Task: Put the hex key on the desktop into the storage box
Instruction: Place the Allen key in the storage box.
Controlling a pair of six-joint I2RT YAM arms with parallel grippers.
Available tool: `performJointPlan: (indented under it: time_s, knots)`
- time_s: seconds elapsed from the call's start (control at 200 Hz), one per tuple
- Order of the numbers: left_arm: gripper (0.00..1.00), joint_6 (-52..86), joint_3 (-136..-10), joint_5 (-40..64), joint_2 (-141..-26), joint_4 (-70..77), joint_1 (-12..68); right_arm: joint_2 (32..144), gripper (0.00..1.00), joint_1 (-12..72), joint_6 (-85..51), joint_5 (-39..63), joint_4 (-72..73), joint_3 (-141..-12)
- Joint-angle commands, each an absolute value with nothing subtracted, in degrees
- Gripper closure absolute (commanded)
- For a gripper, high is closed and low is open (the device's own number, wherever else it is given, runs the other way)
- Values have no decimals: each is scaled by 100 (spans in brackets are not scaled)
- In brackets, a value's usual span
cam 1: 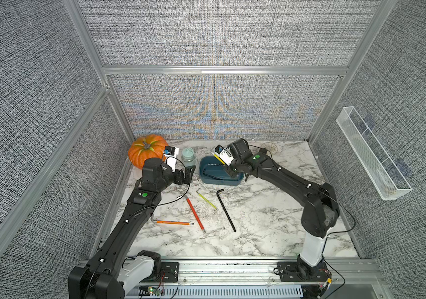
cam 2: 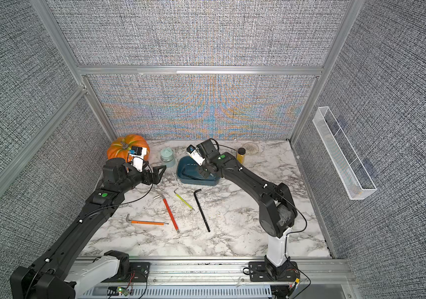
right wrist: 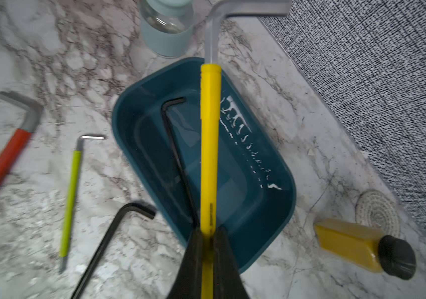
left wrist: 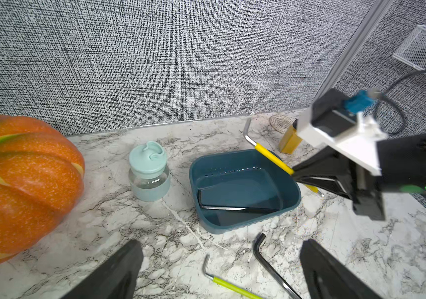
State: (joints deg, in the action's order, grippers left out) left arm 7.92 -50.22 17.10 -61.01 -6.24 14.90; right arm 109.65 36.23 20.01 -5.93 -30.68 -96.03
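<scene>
My right gripper (right wrist: 208,234) has its jaws clamped tight on the lower end of the yellow-sleeved hex key (right wrist: 209,124), which I've got slanting in the air above the teal storage box (right wrist: 118,124), where a thin black hex key (right wrist: 174,145) lies on the floor. My left gripper (cam 2: 159,173) hangs with jaws wide apart and nothing in them, beside the box and near the mint-lidded bottle (cam 2: 168,158). On the marble table (cam 1: 271,220), the lime hex key (cam 1: 206,198), red hex key (cam 1: 195,213), orange hex key (cam 1: 174,222) and long black hex key (cam 1: 227,211) lie loose.
</scene>
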Motion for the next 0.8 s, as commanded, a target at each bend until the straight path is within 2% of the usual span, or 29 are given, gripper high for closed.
performJointPlan:
  time_s: [0.0, 0.486, 0.796]
  knots:
    - [0, 695, -5063, 1708, -6041, -616, 1488, 11275, 100, 3477, 2750, -667, -2865, -9736]
    - [0, 727, -5044, 1774, -6119, -539, 1492, 12467, 100, 3392, 2838, 166, -3255, -10433]
    - [0, 690, -5018, 1731, -6032, -602, 1485, 12868, 100, 3453, 2664, 225, -3410, -10657]
